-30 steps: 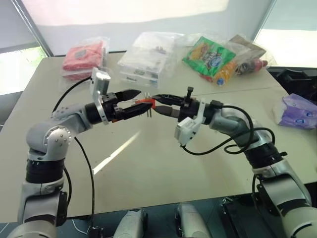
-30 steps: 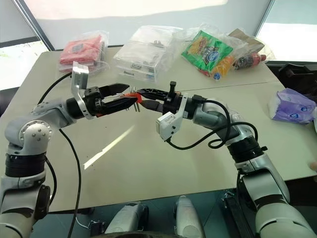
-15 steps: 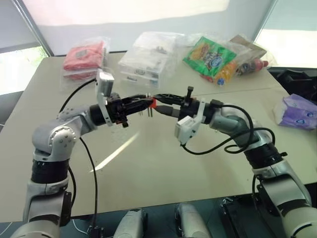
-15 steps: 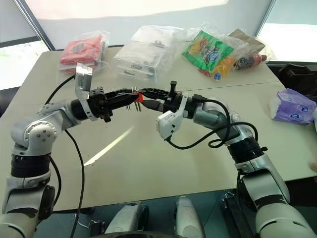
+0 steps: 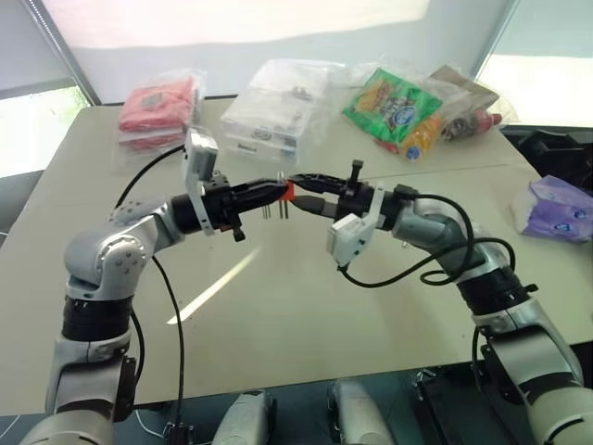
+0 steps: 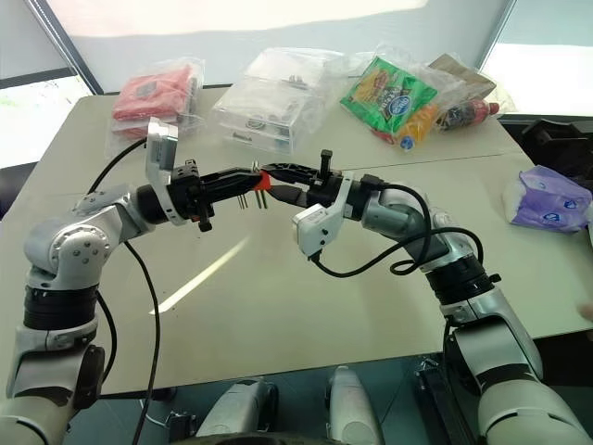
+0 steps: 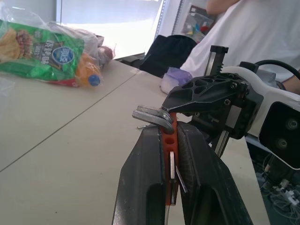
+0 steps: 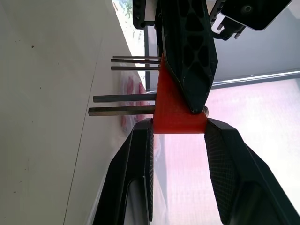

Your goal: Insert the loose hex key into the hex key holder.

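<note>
Closure is the news: the left pincer (image 5: 275,192), which a second ago stood spread wide around the hex key holder (image 5: 288,191), is now clenched on it. In the left wrist view the red block sits pinched between that pincer's two black fingers (image 7: 140,187), its upper end poking out just past their tips. The right pincer (image 5: 301,190) meets the same block from the opposite side, tip to tip with the left one, and only the left arm has shifted a little, towards the right one. Whether the right pincer is gripping the block or has let go of it, I cannot tell.

Thin metal keys (image 8: 126,98) stick out of the holder, hanging below the left pincer's tips towards the table (image 5: 306,306), and their bent heads bunch at the block's top, just beyond those tips. I cannot pick out the loose hex key as a separate piece anywhere; no rod lies apart from the block or in either pincer by itself.

My reading is that the holder is being passed or steadied between the two arms, both held well above the table. With every visible key seated in the block, the insertion looks done or nearly so, and the left pincer could now bear the holder alone.
</note>
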You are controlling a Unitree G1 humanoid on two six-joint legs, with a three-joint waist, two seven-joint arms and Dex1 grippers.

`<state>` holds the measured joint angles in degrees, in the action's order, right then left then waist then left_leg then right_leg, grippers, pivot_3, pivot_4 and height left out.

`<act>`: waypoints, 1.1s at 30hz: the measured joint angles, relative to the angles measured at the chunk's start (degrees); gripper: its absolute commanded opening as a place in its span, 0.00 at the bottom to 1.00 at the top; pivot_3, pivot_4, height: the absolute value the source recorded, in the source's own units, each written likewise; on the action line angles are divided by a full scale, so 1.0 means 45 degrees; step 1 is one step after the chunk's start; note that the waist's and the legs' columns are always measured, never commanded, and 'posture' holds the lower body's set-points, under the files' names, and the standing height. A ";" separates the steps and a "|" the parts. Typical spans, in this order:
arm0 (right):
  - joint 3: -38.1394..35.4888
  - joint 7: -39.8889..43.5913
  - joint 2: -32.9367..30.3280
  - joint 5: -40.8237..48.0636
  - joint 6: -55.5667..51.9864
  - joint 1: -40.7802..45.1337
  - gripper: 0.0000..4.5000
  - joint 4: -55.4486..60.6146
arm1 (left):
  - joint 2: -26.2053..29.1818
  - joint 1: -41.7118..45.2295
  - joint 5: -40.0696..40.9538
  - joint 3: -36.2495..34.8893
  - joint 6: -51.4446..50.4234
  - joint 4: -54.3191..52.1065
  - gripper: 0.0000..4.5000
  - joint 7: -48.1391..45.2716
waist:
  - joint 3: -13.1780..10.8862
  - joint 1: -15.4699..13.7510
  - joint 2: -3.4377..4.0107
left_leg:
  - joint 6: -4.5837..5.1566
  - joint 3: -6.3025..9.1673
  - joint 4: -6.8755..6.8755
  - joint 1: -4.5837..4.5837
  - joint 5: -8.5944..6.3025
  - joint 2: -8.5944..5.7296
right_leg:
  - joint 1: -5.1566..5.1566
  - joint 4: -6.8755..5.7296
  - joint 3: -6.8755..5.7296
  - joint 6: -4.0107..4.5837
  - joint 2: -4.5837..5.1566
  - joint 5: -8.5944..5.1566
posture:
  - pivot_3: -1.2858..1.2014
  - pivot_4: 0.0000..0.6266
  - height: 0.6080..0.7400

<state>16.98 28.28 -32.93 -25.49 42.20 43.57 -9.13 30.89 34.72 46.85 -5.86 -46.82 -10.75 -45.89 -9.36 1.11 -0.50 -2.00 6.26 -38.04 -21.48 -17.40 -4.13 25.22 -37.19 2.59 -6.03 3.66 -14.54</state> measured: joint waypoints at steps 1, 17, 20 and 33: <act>0.0000 0.0000 0.0001 0.0043 0.0003 0.0067 0.68 0.0000 | -0.0002 0.0000 -0.0033 0.0003 0.0000 0.0097 0.00 0.0051 | 0.0000 0.0001 0.0000 | 0.0000 0.0000 0.0000 0.0000 0.0000 0.0000 | 0.0000 0.0000 0.0000 0.0000 -0.0001 0.0000 | 0.52 0.24 1.00; -0.1955 0.3585 -0.0011 0.5067 -1.4361 -0.0522 0.98 0.1563 | 0.0439 -0.0390 -0.2480 0.0635 0.2149 -0.0181 0.00 0.0031 | 0.0001 -0.0089 -0.0001 | 0.0005 0.0013 -0.0008 -0.0009 -0.0002 0.0001 | -0.0006 0.0005 0.0004 0.0001 0.0010 0.0000 | 0.52 0.24 1.00; -0.3001 0.3369 0.0351 0.6226 -2.0203 -0.0141 0.98 0.2150 | 0.0379 -0.0676 -0.2638 0.0638 0.2348 -0.0438 0.00 0.0147 | 0.0001 -0.0075 0.0000 | 0.0008 0.0014 -0.0002 -0.0010 -0.0003 0.0002 | 0.0000 0.0002 0.0014 0.0001 0.0029 0.0000 | 0.52 0.24 1.00; -0.4867 -0.0647 0.1728 0.6939 -2.8182 0.0937 0.98 0.1564 | 0.0212 -0.1050 -0.2821 0.0758 0.2472 -0.0844 0.00 0.0499 | 0.0001 -0.0069 0.0000 | 0.0009 0.0001 -0.0003 -0.0031 -0.0004 -0.0008 | 0.0024 -0.0002 0.0009 -0.0001 0.0035 0.0001 | 0.52 0.24 1.00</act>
<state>-4.92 25.37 -25.16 5.74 -84.62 47.79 -2.09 31.85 30.00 34.15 -2.45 -35.69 -14.55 -43.65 -9.36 0.81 -0.50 -1.95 6.27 -38.06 -21.62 -17.42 -4.16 25.33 -37.20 2.63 -6.03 3.82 -14.53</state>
